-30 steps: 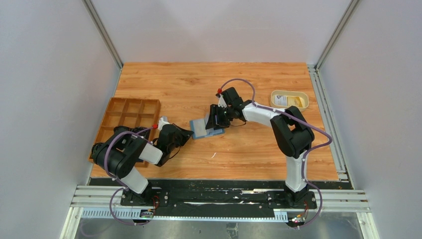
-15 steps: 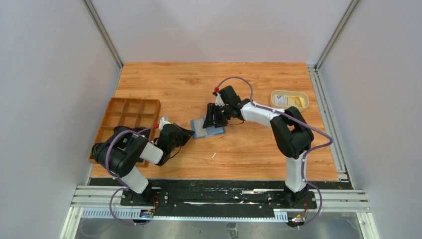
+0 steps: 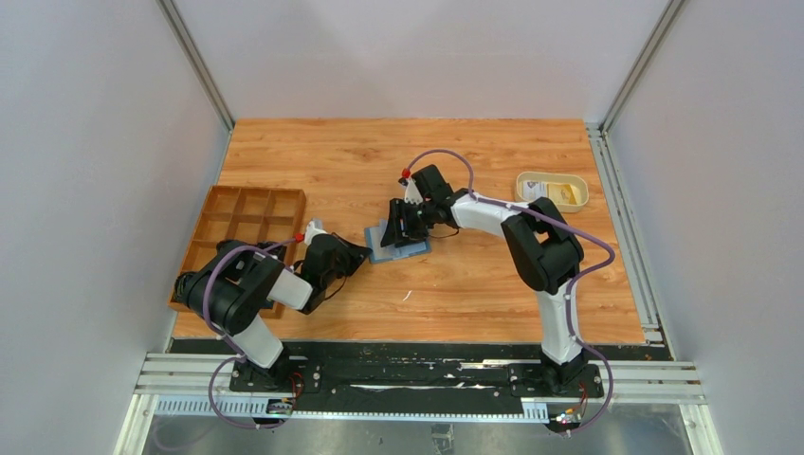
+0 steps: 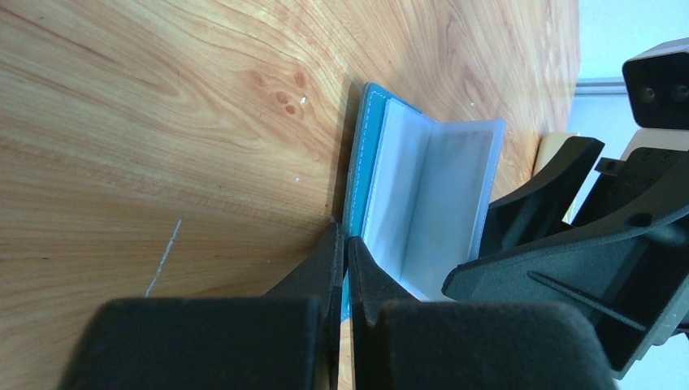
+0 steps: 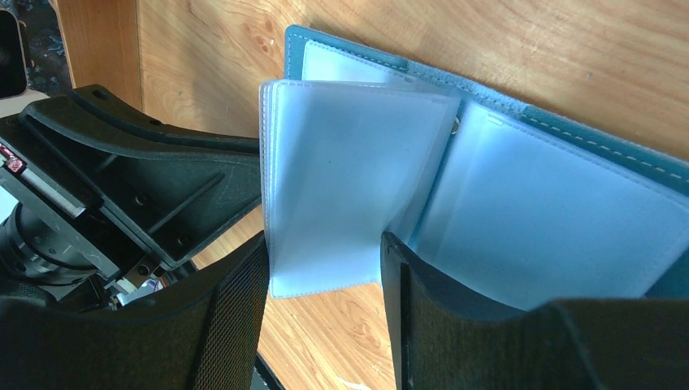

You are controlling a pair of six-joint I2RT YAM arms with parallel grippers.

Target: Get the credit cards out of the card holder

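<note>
I saw the left fingers [image 4: 321, 275] pinched shut on the cover edge of the small blue folding card holder [image 3: 408, 250], which lay open mid-frame on the wooden surface [image 3: 474, 284]. The right fingers [image 5: 236, 325] stood wide apart, a clear plastic sleeve [image 5: 341, 187] between them, gripping nothing. Whitish and yellow credit cards [image 3: 539, 190] lay in the cream oval dish [image 3: 585, 192], upper right.

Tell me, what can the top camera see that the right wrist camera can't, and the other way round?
Only the top view: the whole wooden tray at the left, and the cream dish at the far right with whitish and yellow cards in it. Only the right wrist view: the clear sleeves inside the holder, close up and looking empty. Both: the blue card holder lying open on the table, with the left pincer at its edge.
</note>
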